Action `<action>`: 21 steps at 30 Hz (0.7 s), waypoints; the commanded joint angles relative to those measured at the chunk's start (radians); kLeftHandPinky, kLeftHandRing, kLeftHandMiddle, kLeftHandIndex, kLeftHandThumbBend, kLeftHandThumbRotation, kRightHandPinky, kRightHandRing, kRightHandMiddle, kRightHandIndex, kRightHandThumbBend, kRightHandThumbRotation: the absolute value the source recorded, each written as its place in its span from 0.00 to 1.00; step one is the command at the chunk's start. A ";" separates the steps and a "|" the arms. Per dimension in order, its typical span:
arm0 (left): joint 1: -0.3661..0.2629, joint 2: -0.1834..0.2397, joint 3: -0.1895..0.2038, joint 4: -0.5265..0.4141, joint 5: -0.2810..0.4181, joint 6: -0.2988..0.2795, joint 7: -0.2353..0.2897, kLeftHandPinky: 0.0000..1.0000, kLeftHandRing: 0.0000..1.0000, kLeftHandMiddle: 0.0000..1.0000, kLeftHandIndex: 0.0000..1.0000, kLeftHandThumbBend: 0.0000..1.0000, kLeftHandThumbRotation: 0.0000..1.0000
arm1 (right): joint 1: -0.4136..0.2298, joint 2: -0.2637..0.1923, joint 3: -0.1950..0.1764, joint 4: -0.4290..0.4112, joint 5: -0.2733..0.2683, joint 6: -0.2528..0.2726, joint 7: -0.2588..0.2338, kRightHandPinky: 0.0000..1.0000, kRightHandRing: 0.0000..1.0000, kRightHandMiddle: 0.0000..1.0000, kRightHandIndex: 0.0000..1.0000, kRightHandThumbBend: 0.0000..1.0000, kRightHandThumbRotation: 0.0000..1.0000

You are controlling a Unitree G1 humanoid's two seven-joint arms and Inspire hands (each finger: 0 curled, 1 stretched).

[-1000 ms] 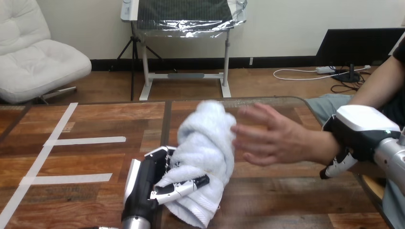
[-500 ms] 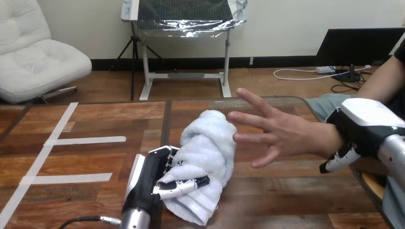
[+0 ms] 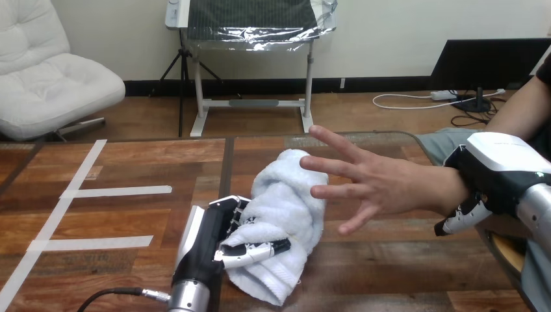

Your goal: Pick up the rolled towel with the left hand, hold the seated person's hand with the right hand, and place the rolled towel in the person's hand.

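Still clutches rolled towel (image 3: pixel 286 208) in left hand (image 3: pixel 214 244), nudged rightward beside person's hand (image 3: pixel 383 185); apparently clasps person's wrist (image 3: pixel 455 190) with right hand (image 3: pixel 497 168).

You'll find the rolled towel (image 3: pixel 289 201) is white terry cloth, soft and nubbly, with a matt pile. The table (image 3: pixel 130 169) is reddish wood planking under a smooth varnish with a slight sheen. The tape strips (image 3: pixel 120 191) stuck on it look matt white. The left hand (image 3: pixel 211 237) is black plastic with smooth white shells, and its forearm (image 3: pixel 190 299) is silver metal. The right hand (image 3: pixel 497 169) carries a smooth, faintly glossy white shell.
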 commanded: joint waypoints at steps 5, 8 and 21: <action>-0.089 -0.033 -0.032 0.005 0.011 -0.009 0.021 0.25 0.32 0.41 0.48 0.63 0.18 | -0.055 0.001 -0.076 -0.105 0.045 -0.025 -0.032 0.12 0.19 0.28 0.33 0.75 0.00; -0.092 -0.044 -0.037 0.008 0.012 -0.014 0.026 0.25 0.31 0.41 0.48 0.63 0.18 | -0.052 0.000 -0.080 -0.110 0.049 -0.034 -0.034 0.12 0.19 0.28 0.33 0.76 0.00; -0.094 -0.083 -0.048 0.009 0.001 -0.017 0.037 0.25 0.32 0.41 0.48 0.63 0.22 | -0.045 0.006 -0.088 -0.109 0.056 -0.054 -0.041 0.12 0.19 0.27 0.32 0.77 0.00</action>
